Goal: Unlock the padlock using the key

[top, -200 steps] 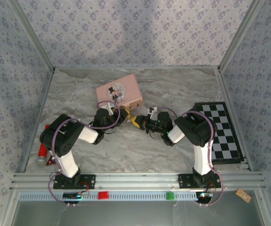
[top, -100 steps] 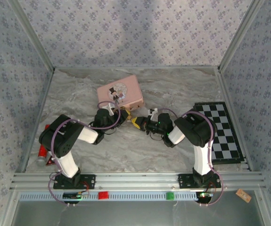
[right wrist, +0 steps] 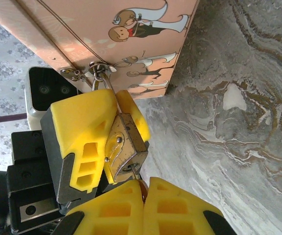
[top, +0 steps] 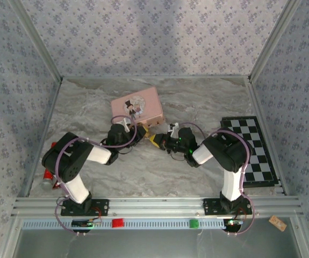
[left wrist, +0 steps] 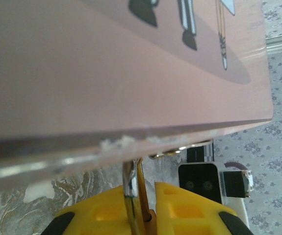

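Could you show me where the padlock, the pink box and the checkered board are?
padlock (right wrist: 124, 142): right wrist view, on its brass body.
pink box (top: 150, 105): top external view, on the plain part of its lid.
checkered board (top: 261, 156): top external view, on its squares near the middle.

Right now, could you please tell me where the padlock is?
In the right wrist view the padlock hangs from the pink box's latch, pinched in the left claw, above the key in the right claw.
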`<state>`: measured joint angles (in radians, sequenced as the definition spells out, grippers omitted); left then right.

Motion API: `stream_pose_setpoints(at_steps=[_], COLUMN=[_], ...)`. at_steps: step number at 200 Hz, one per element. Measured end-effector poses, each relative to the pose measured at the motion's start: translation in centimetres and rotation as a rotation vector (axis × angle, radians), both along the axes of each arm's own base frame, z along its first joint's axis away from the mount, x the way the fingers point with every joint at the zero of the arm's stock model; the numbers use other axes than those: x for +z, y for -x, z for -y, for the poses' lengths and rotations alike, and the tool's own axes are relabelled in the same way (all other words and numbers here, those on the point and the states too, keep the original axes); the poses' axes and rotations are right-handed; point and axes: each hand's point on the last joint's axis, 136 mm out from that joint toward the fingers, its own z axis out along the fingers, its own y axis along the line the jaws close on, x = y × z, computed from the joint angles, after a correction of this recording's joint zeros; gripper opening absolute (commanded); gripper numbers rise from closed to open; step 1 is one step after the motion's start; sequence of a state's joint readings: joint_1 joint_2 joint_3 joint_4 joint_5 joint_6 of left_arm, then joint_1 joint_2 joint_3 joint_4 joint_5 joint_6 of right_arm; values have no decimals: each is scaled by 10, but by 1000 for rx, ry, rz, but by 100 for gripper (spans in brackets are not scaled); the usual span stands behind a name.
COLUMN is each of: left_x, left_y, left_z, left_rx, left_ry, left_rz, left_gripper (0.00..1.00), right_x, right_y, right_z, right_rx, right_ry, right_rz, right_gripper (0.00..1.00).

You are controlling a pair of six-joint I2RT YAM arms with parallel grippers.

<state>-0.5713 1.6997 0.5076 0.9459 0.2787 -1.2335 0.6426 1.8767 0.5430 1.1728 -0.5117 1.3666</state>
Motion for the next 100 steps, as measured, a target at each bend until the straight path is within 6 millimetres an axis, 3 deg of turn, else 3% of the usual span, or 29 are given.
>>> stream_pose_setpoints(at_steps=[100], left_x=[-2], left_y=[2], left_z=[1], left_rx=[1], left_ry=[-14], left_rz=[-13], left_gripper=[0], right_x=[-2], right_y=[3], right_z=[0], right_rx=[12], right_ry=[34], right_rz=[7], right_gripper=[0])
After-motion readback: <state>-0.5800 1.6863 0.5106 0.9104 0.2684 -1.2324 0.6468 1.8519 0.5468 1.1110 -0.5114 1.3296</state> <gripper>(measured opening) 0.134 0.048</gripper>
